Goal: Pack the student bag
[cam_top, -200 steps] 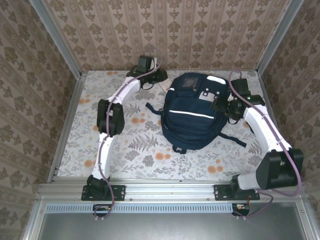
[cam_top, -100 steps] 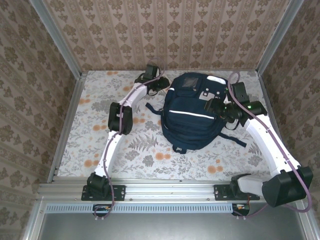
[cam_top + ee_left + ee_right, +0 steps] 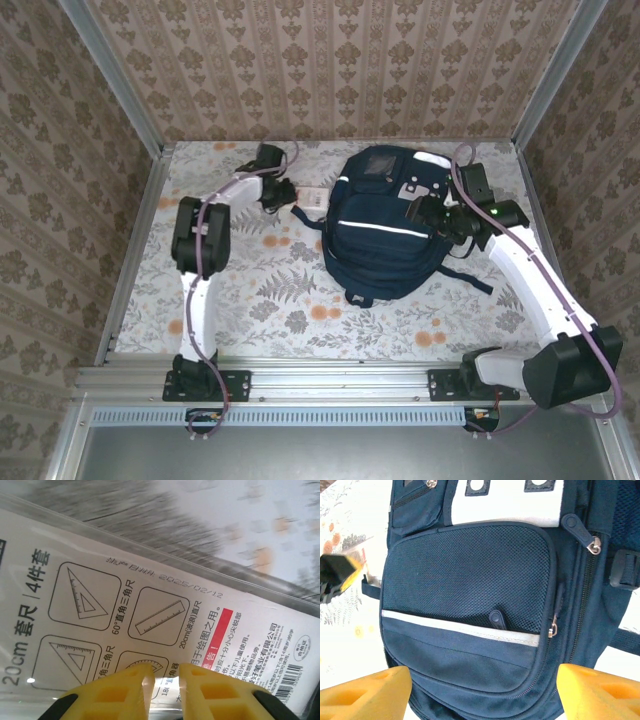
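Note:
The student bag (image 3: pixel 380 240), navy with white stripes, lies flat in the middle right of the table. My left gripper (image 3: pixel 283 193) is just left of the bag's top corner, part open low over the edge of a clear-wrapped white ruler set pack (image 3: pixel 312 199). The left wrist view has the pack (image 3: pixel 150 605) running under the yellow fingers (image 3: pixel 125 690), with its plastic edge not yet pinched in my left gripper (image 3: pixel 166 672). My right gripper (image 3: pixel 436 214) hovers over the bag's right side. It stands open (image 3: pixel 482 680) above the bag's mesh pocket (image 3: pixel 470 570), its fingers (image 3: pixel 370 692) wide apart.
A floral cloth (image 3: pixel 260 290) covers the table, with free room at the front and left. Wallpapered walls and metal rails (image 3: pixel 130 250) close in the sides and back. A dark strap (image 3: pixel 470 280) trails from the bag's right side. A zip pull (image 3: pixel 496 619) lies on the mesh pocket.
My left arm has swung from the back edge near the bag's top to the left and nearer, and the white pack now shows beside the bag. The right gripper has hardly moved.

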